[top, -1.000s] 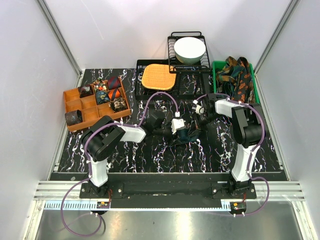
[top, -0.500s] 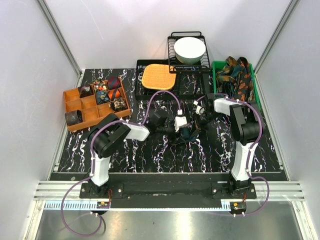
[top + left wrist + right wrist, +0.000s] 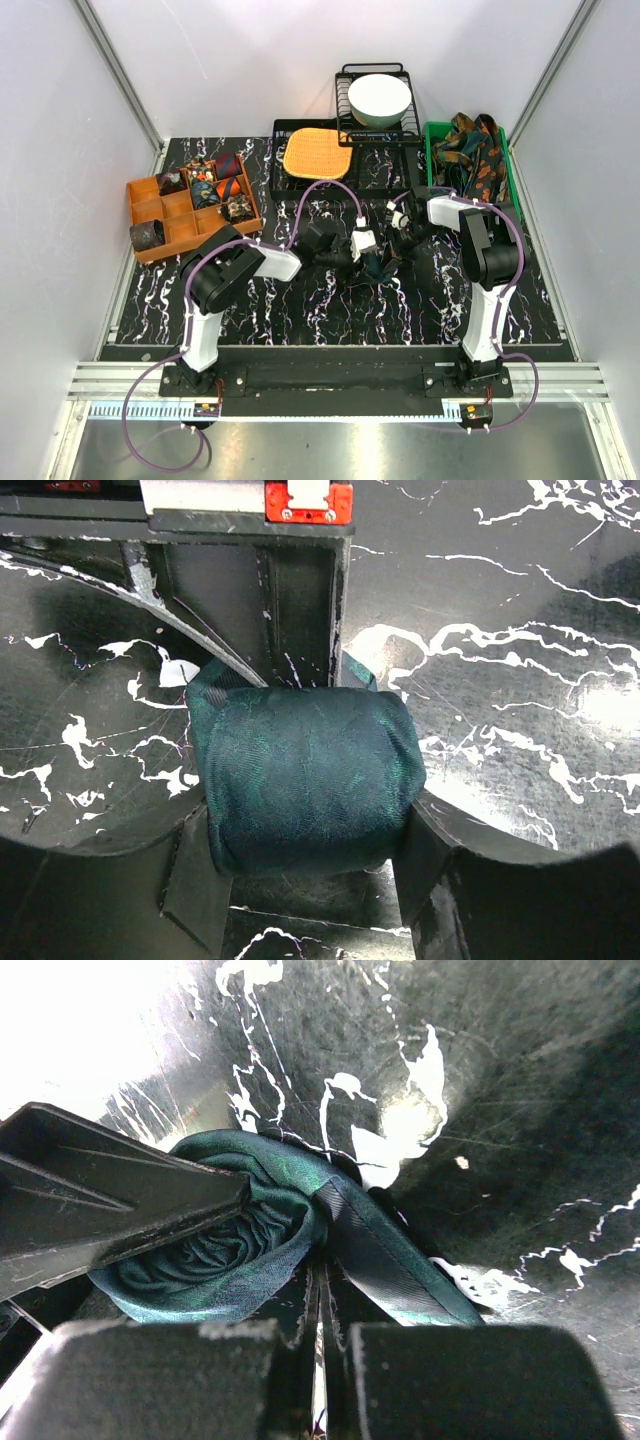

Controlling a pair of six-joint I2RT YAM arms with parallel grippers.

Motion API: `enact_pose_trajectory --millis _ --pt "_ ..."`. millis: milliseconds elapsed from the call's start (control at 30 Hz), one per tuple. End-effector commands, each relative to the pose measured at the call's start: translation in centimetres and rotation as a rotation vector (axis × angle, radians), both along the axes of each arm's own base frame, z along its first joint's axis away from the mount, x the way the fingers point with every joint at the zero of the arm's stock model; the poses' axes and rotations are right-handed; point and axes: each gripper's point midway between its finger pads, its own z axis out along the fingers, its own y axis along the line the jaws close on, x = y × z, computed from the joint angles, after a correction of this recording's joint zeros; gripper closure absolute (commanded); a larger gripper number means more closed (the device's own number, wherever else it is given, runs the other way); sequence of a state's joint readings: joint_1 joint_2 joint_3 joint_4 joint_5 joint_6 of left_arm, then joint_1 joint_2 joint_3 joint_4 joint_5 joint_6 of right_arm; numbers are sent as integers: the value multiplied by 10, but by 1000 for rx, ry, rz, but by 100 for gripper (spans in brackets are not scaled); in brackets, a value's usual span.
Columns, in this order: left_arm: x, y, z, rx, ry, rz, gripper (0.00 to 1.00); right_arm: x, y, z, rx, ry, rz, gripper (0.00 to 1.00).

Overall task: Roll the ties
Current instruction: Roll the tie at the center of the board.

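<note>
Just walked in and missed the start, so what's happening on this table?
Both arms meet mid-table over one dark teal tie. The left gripper clamps its rolled coil; the right gripper pinches the loose tail. Finished rolls sit in the orange tray, and more ties wait in the green bin.

Both arms reach inward, wrists low. Left gripper [image 3: 310, 875] clamps a rolled teal tie [image 3: 305, 780]; right gripper [image 3: 320, 1345] pinches its tail.

My right claw [image 3: 320, 1335], fingers pressed together, pinches the teal tie [image 3: 220, 1250]. Its coil rests on the black counter [image 3: 500, 1110].
</note>
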State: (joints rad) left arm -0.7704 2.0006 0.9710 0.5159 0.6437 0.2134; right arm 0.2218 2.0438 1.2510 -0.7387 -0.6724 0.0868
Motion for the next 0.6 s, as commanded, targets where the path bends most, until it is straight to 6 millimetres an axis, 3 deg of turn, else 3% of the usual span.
enact_pose_trajectory --millis 0,567 --pt "8 -14 10 -40 -19 2 41 -3 -7 -38 -123 -31 64 100" --pt "8 -23 -5 -15 1 -14 40 -6 2 -38 -104 -26 75 100"
